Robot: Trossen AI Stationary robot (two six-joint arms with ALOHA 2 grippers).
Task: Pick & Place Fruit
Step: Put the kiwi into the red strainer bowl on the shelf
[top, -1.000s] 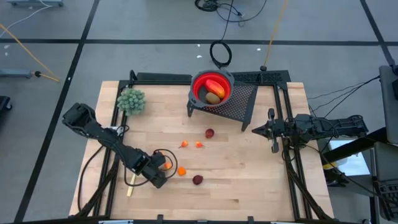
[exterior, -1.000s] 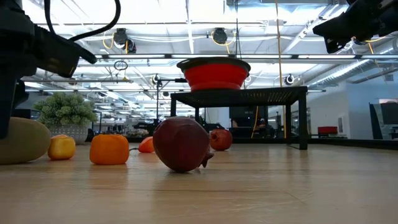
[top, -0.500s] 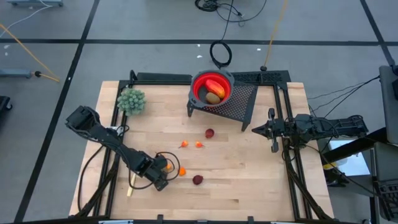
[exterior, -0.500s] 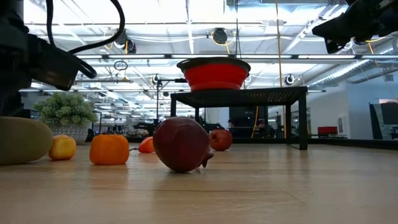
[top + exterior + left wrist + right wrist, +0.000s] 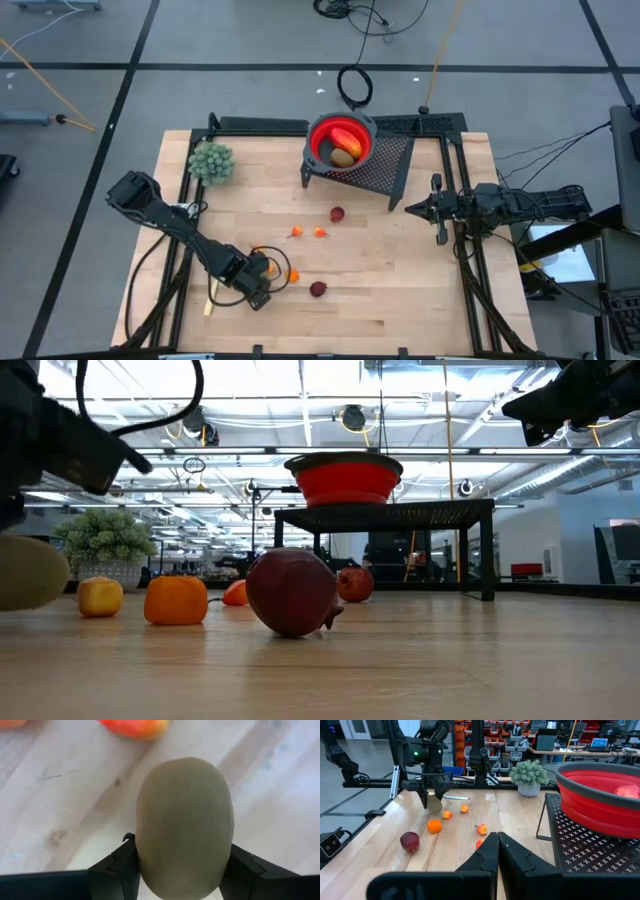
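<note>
Now my left end effector (image 5: 256,290) sits at the near-left part of the pale wooden surface (image 5: 400,290), its dark fingers (image 5: 112,870) on either side of a smooth brownish-green oval fruit (image 5: 184,825). They look closed against its flanks, though from above I cannot tell whether it is clear of the wood; the low view suggests it is barely off it. To do this well I should keep the squeeze centred on the fruit's widest part and lift straight up, away from the small yellow-red fruit (image 5: 271,267) and the round orange fruit (image 5: 292,275) just beside it. Its destination, I judge, is the red round bowl (image 5: 318,133) on the black mesh stand (image 5: 390,160), well apart at the far side. My right end effector (image 5: 412,209) waits clenched and empty by that stand.
</note>
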